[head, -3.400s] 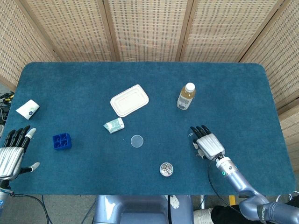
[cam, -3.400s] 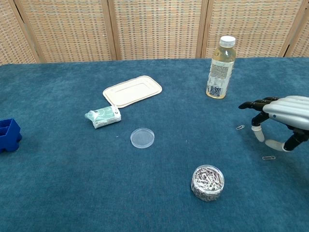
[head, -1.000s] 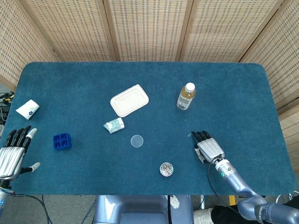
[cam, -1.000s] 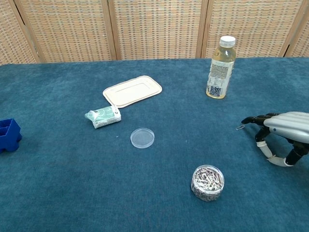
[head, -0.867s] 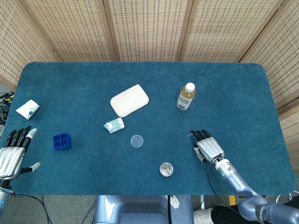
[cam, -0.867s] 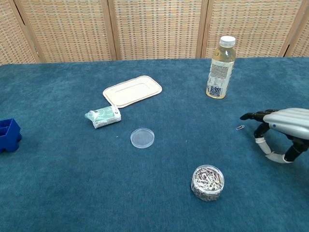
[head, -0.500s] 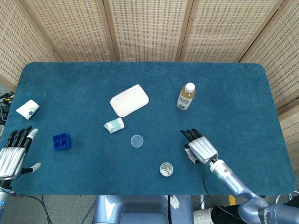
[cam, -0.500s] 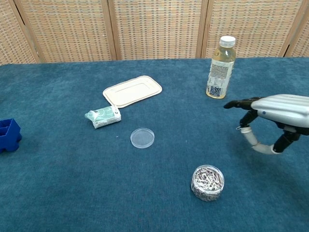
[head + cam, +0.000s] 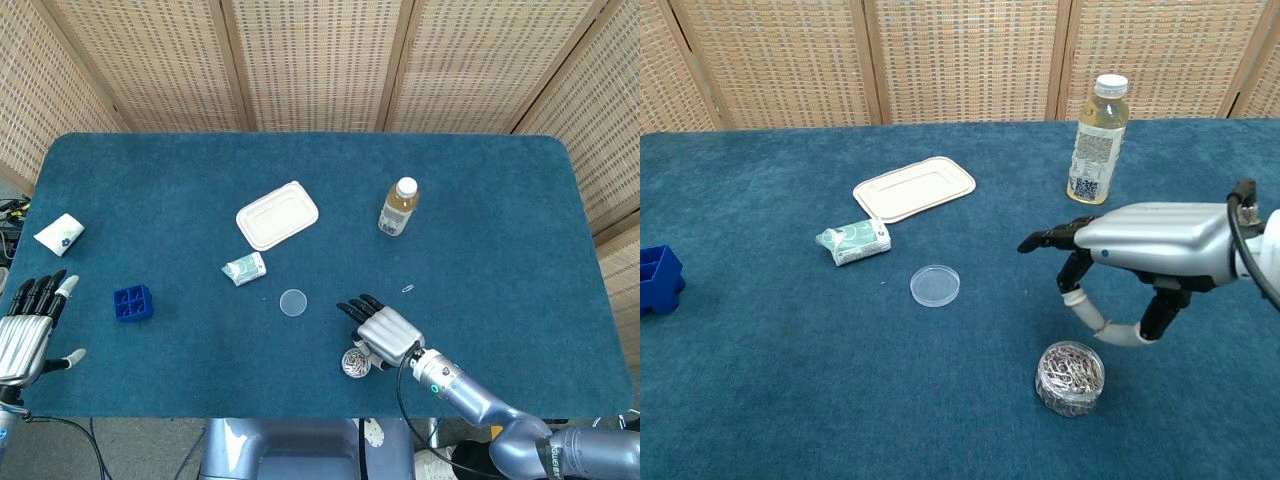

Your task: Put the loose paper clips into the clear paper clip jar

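silver hands, black fingers

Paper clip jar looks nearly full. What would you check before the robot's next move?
1. Paper clip jar open, its clear lid lying apart on the table: ok.
2. Right hand over the jar, fingers pointing down beside its rim: ok.
3. A clip pinched in that hand: cannot tell, too small to see.
4. All loose clips gathered: not ok, one paper clip lies on the cloth.
5. Left hand resting at the table's edge, holding nothing: ok.
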Motion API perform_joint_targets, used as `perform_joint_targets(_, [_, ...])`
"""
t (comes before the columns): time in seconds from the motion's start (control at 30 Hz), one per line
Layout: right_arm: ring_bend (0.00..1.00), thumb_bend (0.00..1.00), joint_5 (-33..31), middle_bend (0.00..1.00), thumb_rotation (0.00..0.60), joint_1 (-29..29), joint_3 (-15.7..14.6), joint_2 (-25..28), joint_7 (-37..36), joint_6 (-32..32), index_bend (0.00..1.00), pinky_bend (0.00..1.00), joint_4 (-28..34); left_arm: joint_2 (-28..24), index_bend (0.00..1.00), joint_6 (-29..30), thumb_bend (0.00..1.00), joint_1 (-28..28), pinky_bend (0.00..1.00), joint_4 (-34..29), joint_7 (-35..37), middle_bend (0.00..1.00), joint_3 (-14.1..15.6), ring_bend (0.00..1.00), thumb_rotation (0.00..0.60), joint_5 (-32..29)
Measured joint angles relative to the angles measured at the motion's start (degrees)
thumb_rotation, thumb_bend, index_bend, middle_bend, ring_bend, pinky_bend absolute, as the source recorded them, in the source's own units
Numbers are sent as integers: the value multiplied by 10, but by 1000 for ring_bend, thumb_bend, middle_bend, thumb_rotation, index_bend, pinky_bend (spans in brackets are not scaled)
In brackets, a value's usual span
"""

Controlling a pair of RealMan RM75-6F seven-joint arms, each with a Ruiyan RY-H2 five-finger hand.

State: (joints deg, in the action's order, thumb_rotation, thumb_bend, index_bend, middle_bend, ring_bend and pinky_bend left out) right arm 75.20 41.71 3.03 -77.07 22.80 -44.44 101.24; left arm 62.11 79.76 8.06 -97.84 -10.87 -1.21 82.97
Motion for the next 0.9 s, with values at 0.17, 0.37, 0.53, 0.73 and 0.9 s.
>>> perform_joint_targets(0.17, [0, 475, -24, 19, 600, 9, -5, -19, 24, 7, 666, 0, -7, -1, 0, 0, 0, 1, 0, 0, 1, 0, 0, 0, 600, 2])
perform_joint_targets(0.37, [0, 474, -46, 19, 600, 17, -9, -39, 46, 5, 666, 0, -14, -1, 0, 0, 0, 0, 0, 0, 3, 0, 0, 0, 600, 1])
perform_joint_targets(0.53, [0, 475, -61, 19, 600, 21, -12, -54, 60, 0, 666, 0, -18, -2, 0, 1, 0, 0, 0, 0, 3, 0, 0, 0, 600, 2])
perform_joint_targets(0.73, [0, 466, -75, 20, 600, 25, -20, -63, 77, -8, 666, 0, -17, -3, 0, 0, 0, 0, 0, 1, 5, 0, 0, 0, 600, 0])
perform_joint_targets(0.9, [0, 299, -73, 20, 600, 26, -25, -65, 71, -12, 595, 0, -18, -4, 0, -1, 0, 0, 0, 1, 4, 0, -1, 0, 600, -3])
